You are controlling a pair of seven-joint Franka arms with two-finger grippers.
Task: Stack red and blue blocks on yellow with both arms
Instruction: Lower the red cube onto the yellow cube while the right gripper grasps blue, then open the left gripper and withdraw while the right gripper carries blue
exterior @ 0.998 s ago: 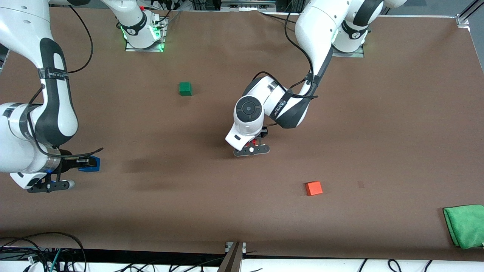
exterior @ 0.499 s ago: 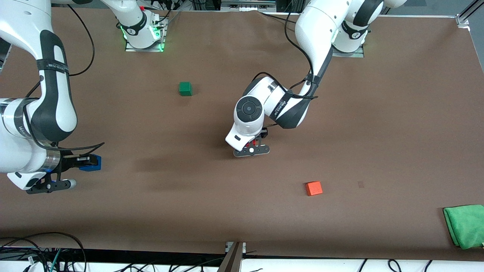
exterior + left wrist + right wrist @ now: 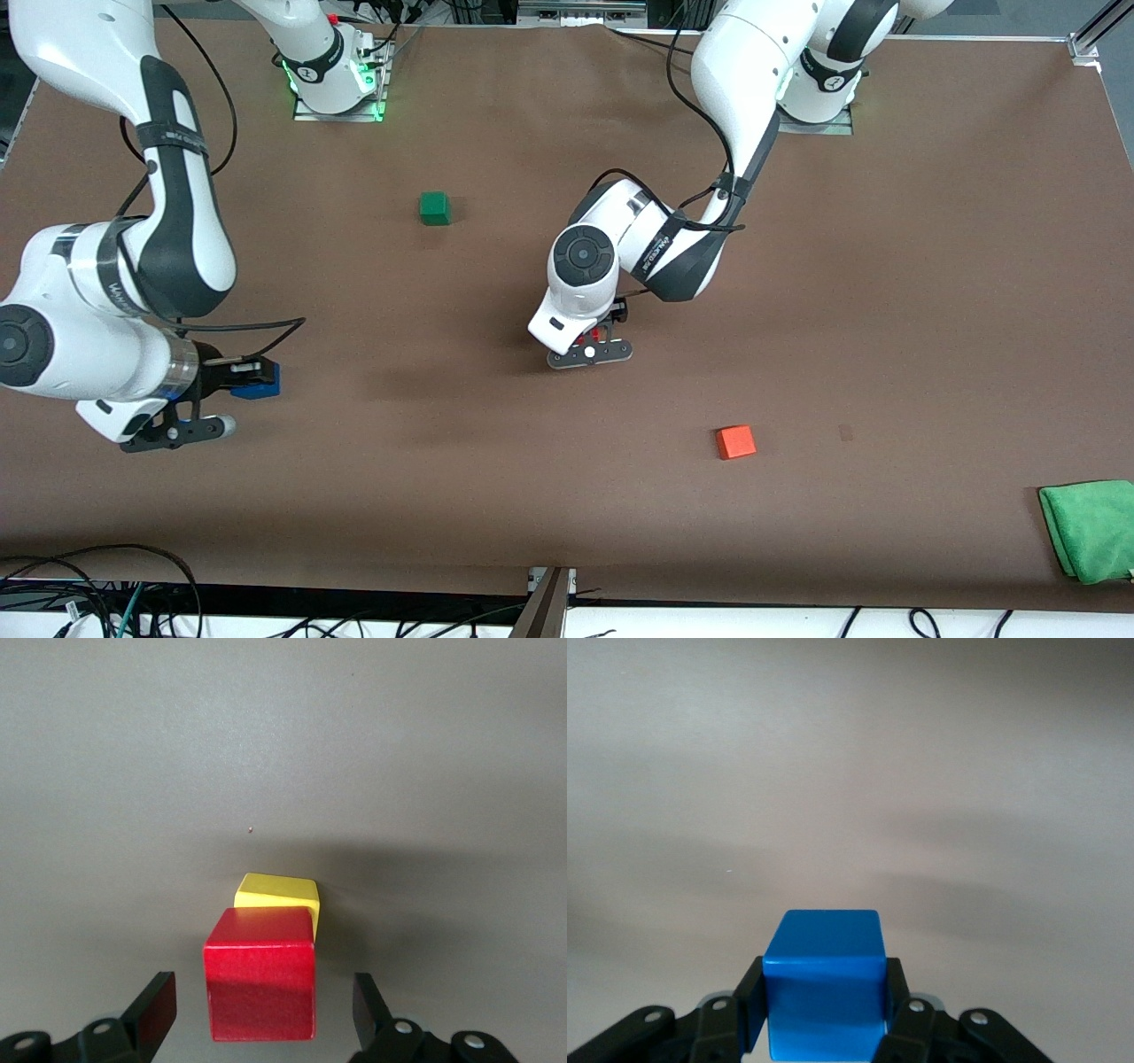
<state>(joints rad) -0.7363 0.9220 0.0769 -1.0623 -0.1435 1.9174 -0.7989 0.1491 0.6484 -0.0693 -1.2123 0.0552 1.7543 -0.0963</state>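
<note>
At the middle of the brown desk point(image 3: 886, 292), the left gripper point(image 3: 266, 1019) stands low around a two-cube stack, its jaws spread wide with clear gaps on both sides of the red block point(image 3: 260, 974). That block sits on top of the yellow cube point(image 3: 279, 895), turned slightly off square so that one edge of yellow shows past it. In the front view the left gripper point(image 3: 589, 341) is mostly masked by the arm's own wrist, and only a sliver of the red block point(image 3: 580, 338) peeks out beneath it.

Toward the right arm's end of the desk, the right gripper point(image 3: 244, 379) is up in the air over bare desk, its fingers point(image 3: 749, 992) clamped on the two side faces of the blue block point(image 3: 263, 379), which sticks out past the fingertips. The right wrist view shows the blue block point(image 3: 824, 983) squarely between the pads, with plain desk surface below.

A green cube point(image 3: 434, 207) rests on the desk nearer the robots' bases than the stack, well apart from it. An orange cube point(image 3: 735, 441) lies nearer the front camera than the stack, toward the left arm's end. A folded green cloth point(image 3: 1090, 527) sits at the desk's corner at the left arm's end, close to the front edge.
</note>
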